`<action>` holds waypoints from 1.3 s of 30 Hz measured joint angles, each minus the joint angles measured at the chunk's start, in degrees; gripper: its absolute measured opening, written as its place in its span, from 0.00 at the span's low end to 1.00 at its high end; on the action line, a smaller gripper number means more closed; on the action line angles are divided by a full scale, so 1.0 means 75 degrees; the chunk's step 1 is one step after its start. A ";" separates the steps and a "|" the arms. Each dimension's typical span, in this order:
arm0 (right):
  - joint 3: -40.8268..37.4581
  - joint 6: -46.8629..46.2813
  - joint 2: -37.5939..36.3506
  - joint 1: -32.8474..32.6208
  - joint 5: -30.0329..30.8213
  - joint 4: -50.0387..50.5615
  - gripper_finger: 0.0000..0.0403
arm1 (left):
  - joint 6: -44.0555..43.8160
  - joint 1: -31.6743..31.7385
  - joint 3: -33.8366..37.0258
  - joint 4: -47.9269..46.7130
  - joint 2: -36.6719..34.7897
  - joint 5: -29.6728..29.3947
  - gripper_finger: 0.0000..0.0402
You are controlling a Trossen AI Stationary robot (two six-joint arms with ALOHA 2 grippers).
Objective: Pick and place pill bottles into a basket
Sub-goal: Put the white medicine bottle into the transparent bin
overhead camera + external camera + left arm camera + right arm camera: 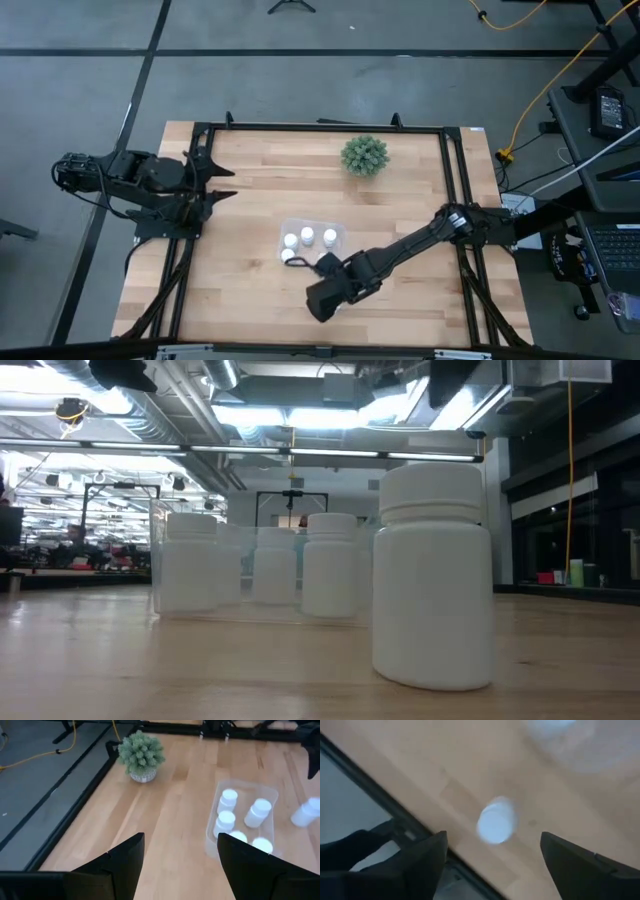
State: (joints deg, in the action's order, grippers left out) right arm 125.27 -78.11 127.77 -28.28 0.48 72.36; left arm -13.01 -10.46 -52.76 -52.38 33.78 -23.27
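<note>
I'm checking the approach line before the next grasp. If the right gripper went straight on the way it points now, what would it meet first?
Probably the lone pill bottle, standing on the table between the open fingers of the right gripper. The view is blurred, so depth is uncertain.

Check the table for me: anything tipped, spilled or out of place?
Nothing tipped or spilled. One pill bottle stands upright on the table outside the basket, in front of the open right gripper. Five more bottles sit inside. The left gripper waits at the table's left edge.
</note>
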 joint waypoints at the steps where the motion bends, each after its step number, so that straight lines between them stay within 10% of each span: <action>1: 0.0000 -0.0154 0.0100 -0.0038 -0.0138 -0.0136 0.79 | 0.0042 0.0000 0.0001 -0.0087 0.0000 0.0058 0.61; 39: 0.0384 0.0670 0.1015 0.0007 -0.0532 0.0375 0.75 | -0.0396 0.0003 0.0001 -0.0692 0.0015 0.0030 0.61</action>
State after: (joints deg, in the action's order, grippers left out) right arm 128.15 -73.09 135.39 -28.23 -3.51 75.17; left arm -15.98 -10.44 -52.75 -57.57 33.89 -23.05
